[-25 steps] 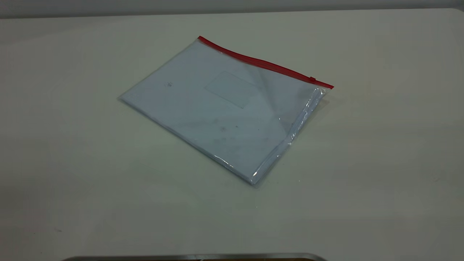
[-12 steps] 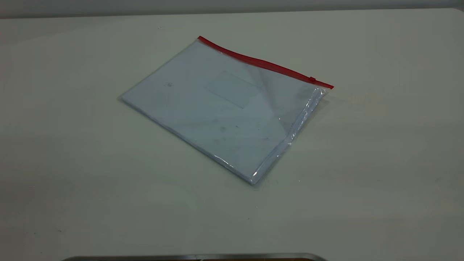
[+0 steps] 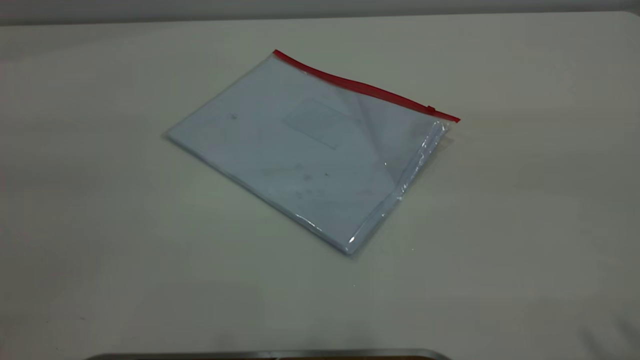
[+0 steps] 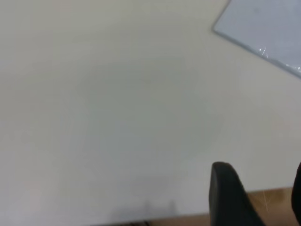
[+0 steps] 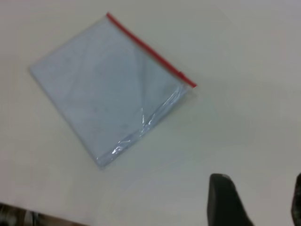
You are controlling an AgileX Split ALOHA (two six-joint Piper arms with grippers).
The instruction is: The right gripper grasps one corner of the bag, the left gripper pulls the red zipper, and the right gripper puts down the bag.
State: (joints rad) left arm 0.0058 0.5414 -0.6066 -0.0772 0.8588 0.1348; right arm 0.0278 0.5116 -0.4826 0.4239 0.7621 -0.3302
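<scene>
So far I have nothing in hand: the bag point(image 3: 310, 150) lies flat on the table point(image 3: 100, 250), set at an angle, untouched. From the exterior view neither arm shows. My right gripper point(image 5: 256, 202) hangs over bare table, apart from the bag, with the two dark fingers point(image 5: 225, 202) spread and nothing between them. My left gripper point(image 4: 256, 197) sits near the table's edge, well apart from the bag, jaws likewise parted and empty.

I judge the bag light and floppy, a thin glossy pouch with a pale sheet inside that gives it a little body. Its film looks slippery, so a shallow pinch may slide off. The red zipper point(image 3: 365, 89) runs along the far long edge, with its slider tab point(image 3: 431, 109) close to the corner of the bag point(image 3: 452, 120). That corner, where the red strip meets the crinkled short side, is where I would bite with the right, deep enough to catch the stiffer strip. Since it lies almost flat on the table, getting a finger beneath could be awkward.
</scene>
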